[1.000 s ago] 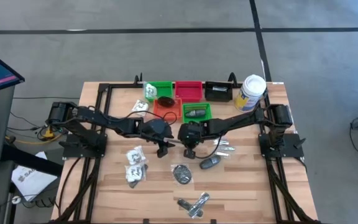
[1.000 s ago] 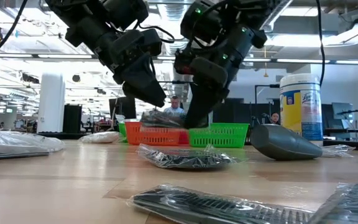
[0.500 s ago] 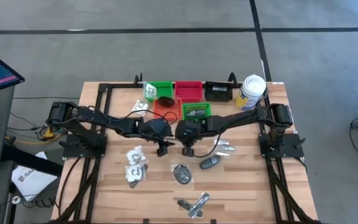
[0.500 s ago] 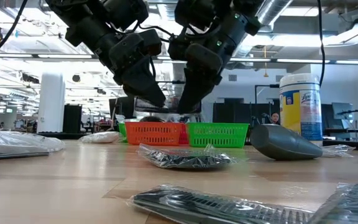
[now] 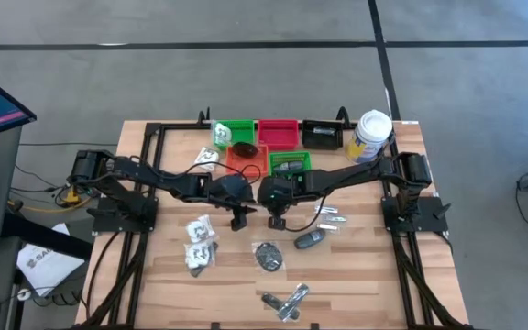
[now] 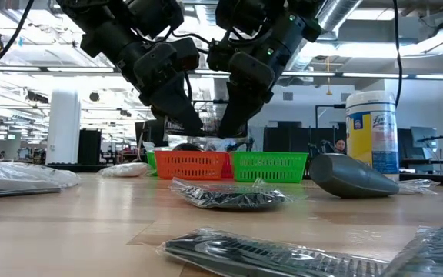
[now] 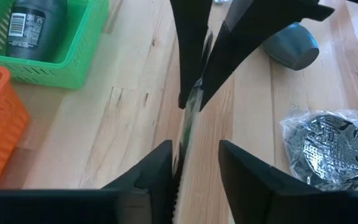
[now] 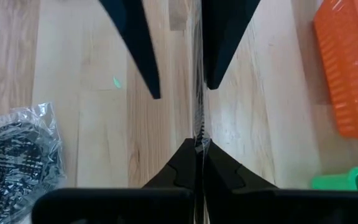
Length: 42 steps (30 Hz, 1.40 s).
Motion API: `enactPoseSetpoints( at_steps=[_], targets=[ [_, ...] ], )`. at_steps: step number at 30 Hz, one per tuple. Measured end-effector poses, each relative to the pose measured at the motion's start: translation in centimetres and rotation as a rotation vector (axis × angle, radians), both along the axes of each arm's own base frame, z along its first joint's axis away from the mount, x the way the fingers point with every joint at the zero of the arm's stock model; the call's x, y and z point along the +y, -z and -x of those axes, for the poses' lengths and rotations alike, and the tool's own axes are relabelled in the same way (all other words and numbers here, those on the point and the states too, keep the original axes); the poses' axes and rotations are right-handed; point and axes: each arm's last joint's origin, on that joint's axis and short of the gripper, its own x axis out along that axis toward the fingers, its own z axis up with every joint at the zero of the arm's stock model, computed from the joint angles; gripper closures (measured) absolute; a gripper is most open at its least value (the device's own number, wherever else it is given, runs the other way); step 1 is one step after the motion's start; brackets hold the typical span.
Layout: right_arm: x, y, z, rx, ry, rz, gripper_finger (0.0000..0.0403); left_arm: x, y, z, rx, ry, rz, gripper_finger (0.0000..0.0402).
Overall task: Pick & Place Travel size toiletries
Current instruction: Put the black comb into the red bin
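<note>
A slim clear packet (image 7: 183, 132) with a dark toothed strip inside, one of the travel size toiletries, hangs edge-on above the middle of the table. My right gripper (image 8: 197, 148) is shut on it. My left gripper (image 7: 195, 152) faces it from the table's left side and is open, one finger on each side of the packet's other end. The packet lies close along one left finger (image 7: 165, 163). In the low view both grippers (image 6: 194, 127) (image 6: 225, 131) hang above a black round piece in plastic (image 6: 229, 196). My right gripper pinches one end of the slim packet (image 8: 198, 132) between its two shut fingers, which slant down from the table's right side and lie along it. The packet hangs clear of the table, on edge, reaching toward my left gripper. My left gripper: I cannot tell whether it touches the packet.
Green (image 5: 238, 131), red (image 5: 278, 134), black (image 5: 321, 136), orange (image 5: 244, 158) and green (image 5: 291, 165) trays stand at the far edge, beside a white canister (image 5: 372, 137). Loose items lie nearer: a dark grey oval (image 5: 310, 240), clear packets (image 5: 198, 243), silvery pieces (image 5: 287, 301).
My right gripper has gone up a little with the slim packet, lifting it higher above the table, and has since held still. My left gripper has kept its place.
</note>
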Motion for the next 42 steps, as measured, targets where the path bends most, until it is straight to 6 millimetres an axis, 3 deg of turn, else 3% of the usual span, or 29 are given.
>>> enactPoseSetpoints(
  at_steps=[12, 19, 25, 31, 37, 42],
  targets=[
    [0.0, -0.1, -0.1, -0.012, -0.002, -0.003, 0.0398, 0.0, 0.8, 0.1, 0.063, 0.017, -0.019, 0.0339],
    [0.0, -0.1, -0.1, -0.011, -0.002, -0.003, 0.0390, 0.0, 0.8, 0.1, 0.061, -0.008, 0.010, 0.0392],
    [0.2, -0.1, -0.1, -0.016, -0.001, -0.002, 0.0357, 0.0, 0.8, 0.2, 0.060, -0.032, 0.060, 0.0394],
    [0.1, -0.5, -0.4, -0.042, 0.026, -0.013, 0.0300, 1.3, 0.5, 1.0, 0.113, -0.085, 0.129, 0.0396],
    [-0.8, -3.3, -1.3, -0.081, 0.098, -0.049, 0.0225, 3.0, -1.0, 2.4, 0.119, -0.091, 0.097, 0.0396],
    [-1.8, -7.9, -2.1, -0.121, 0.152, -0.079, 0.0181, 5.0, -3.2, 3.8, 0.052, -0.151, 0.077, 0.0396]
  ],
)
